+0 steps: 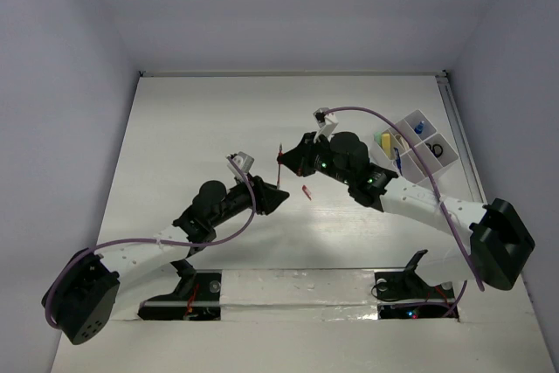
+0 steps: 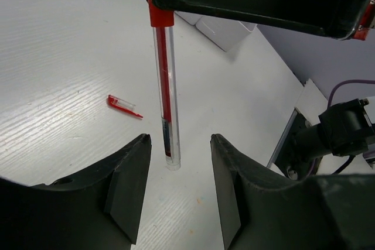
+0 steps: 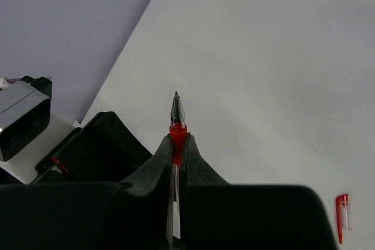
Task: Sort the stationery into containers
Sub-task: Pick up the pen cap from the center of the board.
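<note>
Red pen [image 2: 167, 86]: clear barrel, held at mid-tabletop between the two arms, left of the tray.
Right gripper [image 3: 177, 141]: jaws pinching the pen just behind its tip.
Left gripper [image 2: 179, 185]: jaws spread either side of the pen's other end, gaps showing.
Red cap [image 2: 124, 106]: lying on the tabletop [image 1: 201, 120] nearby.
Organiser tray [image 1: 400, 124]: far right, well apart.

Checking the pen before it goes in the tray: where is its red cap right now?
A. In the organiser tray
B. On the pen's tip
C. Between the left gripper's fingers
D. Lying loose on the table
D: the red cap lies by itself on the table, and the red pen shows a bare tip beyond the right gripper.
</note>
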Robot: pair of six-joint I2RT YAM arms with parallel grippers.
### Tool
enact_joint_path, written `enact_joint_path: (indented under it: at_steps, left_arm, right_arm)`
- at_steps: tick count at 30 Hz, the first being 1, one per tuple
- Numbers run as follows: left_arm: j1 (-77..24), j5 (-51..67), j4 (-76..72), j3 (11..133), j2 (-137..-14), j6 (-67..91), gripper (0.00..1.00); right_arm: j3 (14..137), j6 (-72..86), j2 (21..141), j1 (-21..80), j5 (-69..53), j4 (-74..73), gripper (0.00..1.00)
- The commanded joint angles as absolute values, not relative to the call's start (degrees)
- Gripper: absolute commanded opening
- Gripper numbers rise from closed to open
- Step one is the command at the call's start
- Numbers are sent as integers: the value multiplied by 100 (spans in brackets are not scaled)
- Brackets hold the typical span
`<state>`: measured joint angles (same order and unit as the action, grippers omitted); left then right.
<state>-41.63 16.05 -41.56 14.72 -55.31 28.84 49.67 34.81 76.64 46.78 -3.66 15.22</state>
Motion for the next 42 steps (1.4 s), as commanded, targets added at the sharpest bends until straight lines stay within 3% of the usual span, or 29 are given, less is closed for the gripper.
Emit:
enact_joint_path:
  at_steps: [1, 4, 7, 18, 24, 26, 30, 31, 33, 34, 36, 37, 40, 42]
  left_arm:
    - [-4140, 1310, -4298, 1705, -5370, 2760, 42]
    - [-4140, 1187, -4289, 1661, -5230, 2733, 42]
    - [-4140, 1230, -4368, 1617, -5168, 2733, 35]
    - [-4140, 1450, -4474, 1687, -5353, 2733, 30]
    - [-4140, 1468, -4439, 1705, -5396, 2725, 18]
    - [-4140, 1476, -4412, 1723, -5388, 2707, 0]
    - [-4140, 1415, -4368, 1696, -5274, 2681, 0]
    - [-4140, 1415, -4342, 1696, -5265, 2663, 0]
    - [-4140, 1398, -4298, 1705, -5221, 2611, 0]
    - [-4140, 1397, -4263, 1705, -5203, 2593, 0]
    - [-4140, 1406, -4236, 1714, -5177, 2558, 0]
    - [-4140, 1398, -4193, 1714, -5159, 2549, 0]
    - [-4140, 1319, -4114, 1714, -5098, 2496, 0]
    - [-4140, 1214, -4035, 1714, -5019, 2461, 0]
  right_arm:
    - [4870, 3525, 7629, 4737, -475, 1969, 0]
    - [4860, 3489, 7576, 4790, -527, 1899, 0]
    - [4843, 3498, 7567, 4790, -641, 1846, 0]
    - [4746, 3674, 7576, 4843, -966, 2021, 0]
    - [4737, 3744, 7550, 4843, -1090, 2153, 0]
    - [4737, 3727, 7506, 4843, -1072, 2145, 0]
    - [4737, 3639, 7348, 4843, -932, 1987, 0]
    - [4755, 3586, 7322, 4843, -949, 1908, 4]
    - [4912, 3254, 7208, 4843, -827, 1436, 26]
    - [4939, 3165, 7129, 4843, -713, 1267, 56]
    - [4922, 2867, 6796, 4843, -415, 803, 91]
    - [4887, 2804, 6655, 4843, 22, 652, 100]
    - [4502, 2672, 6041, 4782, 631, 413, 100]
    - [4299, 2515, 5758, 4720, 293, 378, 96]
